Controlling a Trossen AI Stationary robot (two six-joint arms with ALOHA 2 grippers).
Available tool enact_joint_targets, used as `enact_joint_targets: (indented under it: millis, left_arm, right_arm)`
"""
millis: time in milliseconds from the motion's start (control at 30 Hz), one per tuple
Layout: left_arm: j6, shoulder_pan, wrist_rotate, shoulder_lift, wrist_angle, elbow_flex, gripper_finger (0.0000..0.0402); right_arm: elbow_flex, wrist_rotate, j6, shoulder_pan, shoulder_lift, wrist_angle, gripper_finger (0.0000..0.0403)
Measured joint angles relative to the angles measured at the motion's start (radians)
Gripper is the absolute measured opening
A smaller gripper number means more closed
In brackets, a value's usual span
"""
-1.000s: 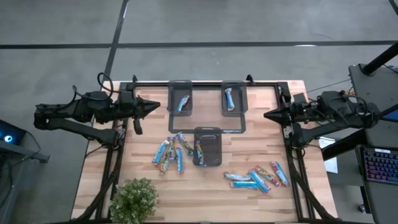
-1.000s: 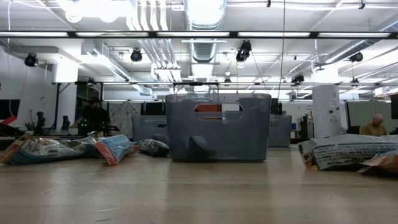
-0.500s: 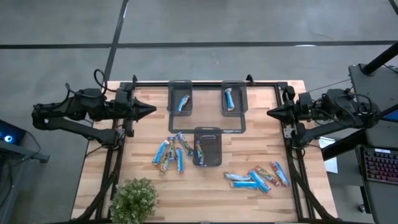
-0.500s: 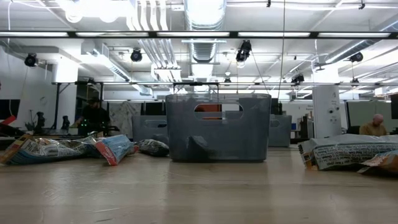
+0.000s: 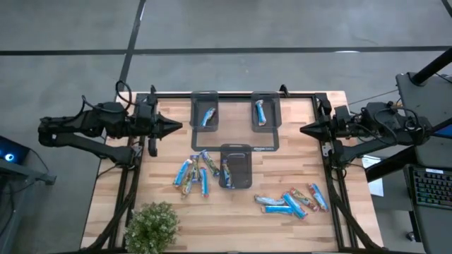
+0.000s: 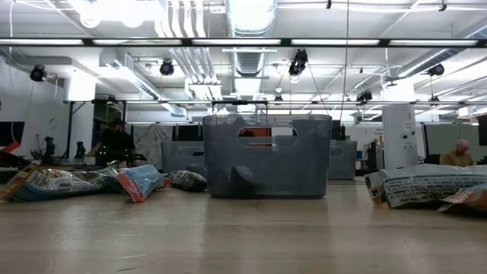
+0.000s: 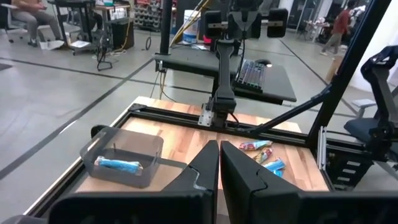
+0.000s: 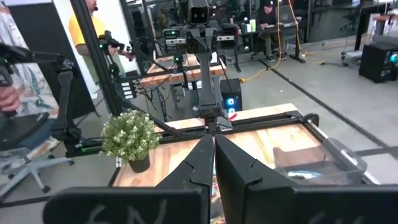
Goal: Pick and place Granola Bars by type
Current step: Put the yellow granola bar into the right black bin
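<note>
Left claw [image 5: 176, 125] is held closed and empty over the left edge of the desk [image 5: 296, 169]; right claw [image 5: 305, 130] likewise closed and empty over the right edge. Bare wood is seen between them and along the near middle. A potted plant [image 5: 150, 226] stands at the near-left corner. Three dark trays are noted: far-left tray [image 5: 205, 114] with one blue bar [image 5: 207, 117], far-right tray [image 5: 265, 113] with one blue bar [image 5: 260, 111], centre tray [image 5: 236, 166] with one bar at its left wall. Loose Granola Bars lie in two clusters: left cluster [image 5: 195, 171] beside the centre tray, right cluster [image 5: 293, 201] near the right edge.
</note>
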Motion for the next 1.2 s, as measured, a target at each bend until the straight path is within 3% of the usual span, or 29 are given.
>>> enact_joint_targets:
  millis: [400,1200]
  left_arm:
    - [-0.009,0.0,0.0,0.033,0.0,-0.001,0.0]
    - [0.07,0.0,0.005,0.036,-0.01,-0.001,0.0]
  right_arm:
    - [-0.003,0.003,0.087,0.0,0.004,-0.051,0.0009]
    - [-0.007,0.001,0.062,0.0,0.005,-0.095,0.0009]
